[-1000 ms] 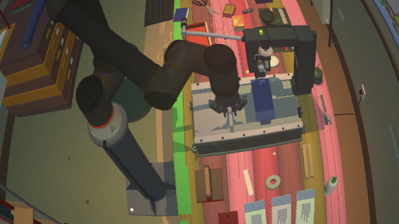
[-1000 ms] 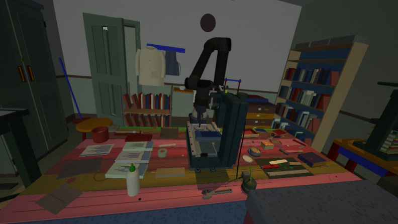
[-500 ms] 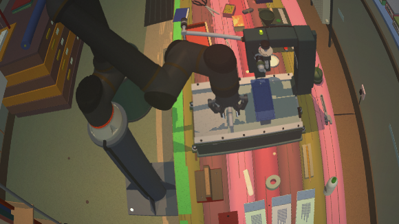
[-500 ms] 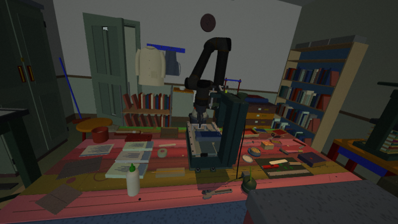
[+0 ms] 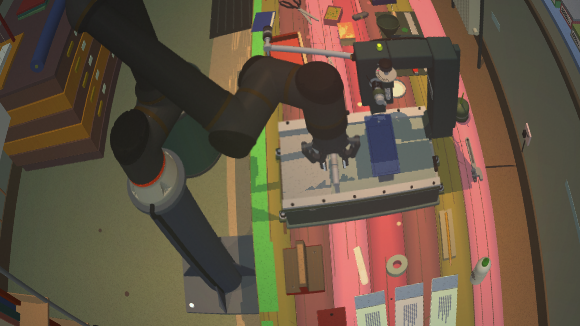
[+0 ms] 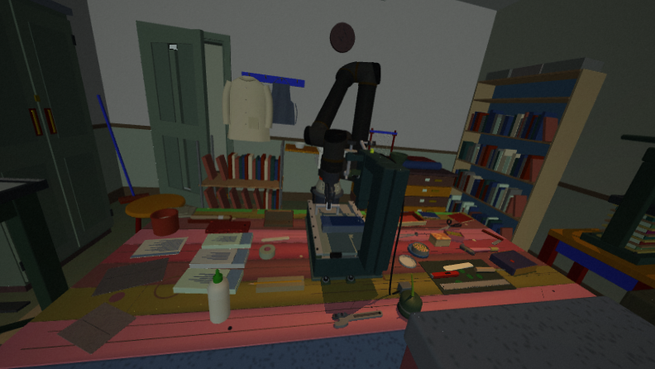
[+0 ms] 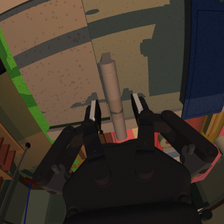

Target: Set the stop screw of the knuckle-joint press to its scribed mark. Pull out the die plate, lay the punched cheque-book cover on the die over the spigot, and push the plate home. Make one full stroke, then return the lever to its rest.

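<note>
The die plate (image 5: 357,162) (image 7: 76,66) is a pale speckled slab on the press bed, with a round bar handle (image 5: 334,175) (image 7: 113,99) standing off it. The blue cheque-book cover (image 5: 382,145) (image 7: 205,62) (image 6: 341,223) lies flat on the plate beside the handle, below the dark press head (image 5: 387,75). The long lever (image 5: 305,50) reaches out from the head toward the bench's green edge. My gripper (image 5: 331,159) (image 7: 115,108) (image 6: 328,204) sits over the handle with a finger on either side of it, and it is open and holds nothing.
The tall dark press frame (image 5: 442,87) (image 6: 380,215) rises just beside the plate. On the bench lie a spanner (image 5: 472,160), a tape ring (image 5: 397,264), a glue bottle (image 6: 218,298), printed sheets (image 5: 410,302) and a wooden block (image 5: 303,269).
</note>
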You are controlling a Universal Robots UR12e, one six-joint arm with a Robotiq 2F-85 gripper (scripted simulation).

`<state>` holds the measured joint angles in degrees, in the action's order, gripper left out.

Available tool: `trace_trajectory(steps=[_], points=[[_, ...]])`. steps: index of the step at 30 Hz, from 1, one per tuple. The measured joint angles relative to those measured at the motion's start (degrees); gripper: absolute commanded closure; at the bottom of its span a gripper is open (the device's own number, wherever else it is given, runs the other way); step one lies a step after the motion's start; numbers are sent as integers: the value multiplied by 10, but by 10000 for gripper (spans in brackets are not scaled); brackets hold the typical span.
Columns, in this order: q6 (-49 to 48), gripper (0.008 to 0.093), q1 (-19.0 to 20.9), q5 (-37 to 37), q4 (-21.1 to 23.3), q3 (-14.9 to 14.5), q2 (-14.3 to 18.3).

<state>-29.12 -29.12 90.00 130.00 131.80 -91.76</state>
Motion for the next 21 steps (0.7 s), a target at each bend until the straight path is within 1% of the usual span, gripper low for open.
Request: trace_trajectory(steps=[13,21], points=[[0,534,0,0,-52,-23,-30],[0,534,0,0,-66,-30,-37]])
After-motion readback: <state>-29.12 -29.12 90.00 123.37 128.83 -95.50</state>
